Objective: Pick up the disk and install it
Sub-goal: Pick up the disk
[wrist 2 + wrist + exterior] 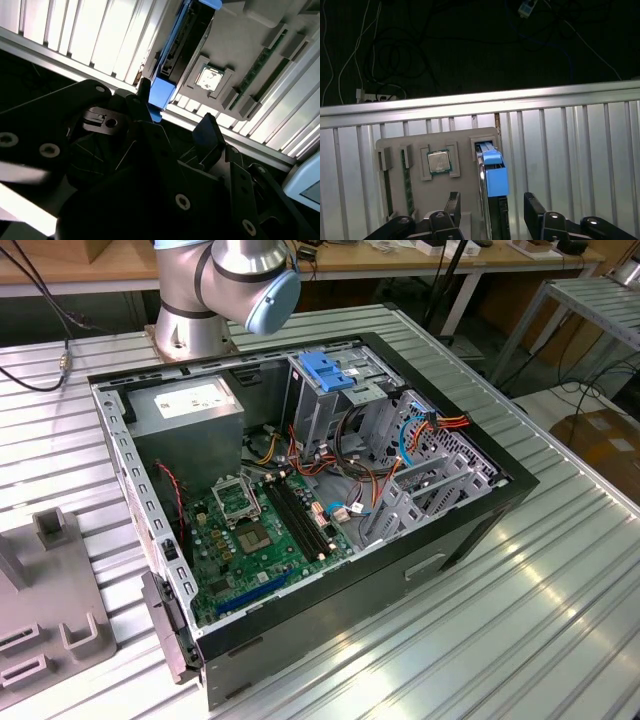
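The disk (492, 187) stands on edge in a slot of a grey holder plate (465, 187), its bright blue frame facing the camera. My gripper (494, 212) is open just above it. One dark fingertip (452, 207) stands on each side of the disk, with a gap on both sides. In the second wrist view the disk (182, 47) with its blue frame end lies just beyond the gripper (175, 107), between the two fingertips (207, 130). Nothing is held.
The holder plate also carries a processor chip (439, 162) and a memory stick (407, 182). It sits near the ribbed metal table's edge (480, 100). In the exterior view the open computer case (470, 530) shows a drive cage with a blue latch (330, 370), a power supply (190, 405) and a motherboard (260, 525).
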Robot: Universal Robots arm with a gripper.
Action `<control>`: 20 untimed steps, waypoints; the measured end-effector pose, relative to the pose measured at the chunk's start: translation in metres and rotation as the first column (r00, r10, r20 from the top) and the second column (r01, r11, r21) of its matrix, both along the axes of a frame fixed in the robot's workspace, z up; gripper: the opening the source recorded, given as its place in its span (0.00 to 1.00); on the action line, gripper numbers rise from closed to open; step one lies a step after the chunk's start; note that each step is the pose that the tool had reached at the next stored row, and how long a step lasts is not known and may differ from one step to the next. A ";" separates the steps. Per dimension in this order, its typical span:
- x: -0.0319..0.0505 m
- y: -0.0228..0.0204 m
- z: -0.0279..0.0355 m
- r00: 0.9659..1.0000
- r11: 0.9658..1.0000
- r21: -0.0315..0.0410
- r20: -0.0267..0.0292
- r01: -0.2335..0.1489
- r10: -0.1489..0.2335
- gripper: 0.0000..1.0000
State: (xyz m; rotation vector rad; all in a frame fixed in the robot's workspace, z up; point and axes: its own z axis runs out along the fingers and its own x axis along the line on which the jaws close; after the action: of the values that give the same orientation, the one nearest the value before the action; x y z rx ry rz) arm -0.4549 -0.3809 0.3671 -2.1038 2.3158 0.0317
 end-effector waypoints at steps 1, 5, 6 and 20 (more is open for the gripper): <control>0.0000 0.0000 0.0000 1.000 1.000 0.000 0.000 0.000 0.000 0.62; 0.0000 0.0000 -0.0002 1.000 1.000 0.000 0.000 0.000 0.000 0.62; 0.0000 0.0000 -0.0002 1.000 1.000 0.000 0.000 0.000 0.000 0.62; -0.0013 0.0000 -0.0240 1.000 1.000 0.000 0.001 -0.002 0.002 0.62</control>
State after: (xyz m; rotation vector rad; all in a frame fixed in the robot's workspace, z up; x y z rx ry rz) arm -0.4562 -0.3809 0.3431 -2.1061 2.3126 0.0303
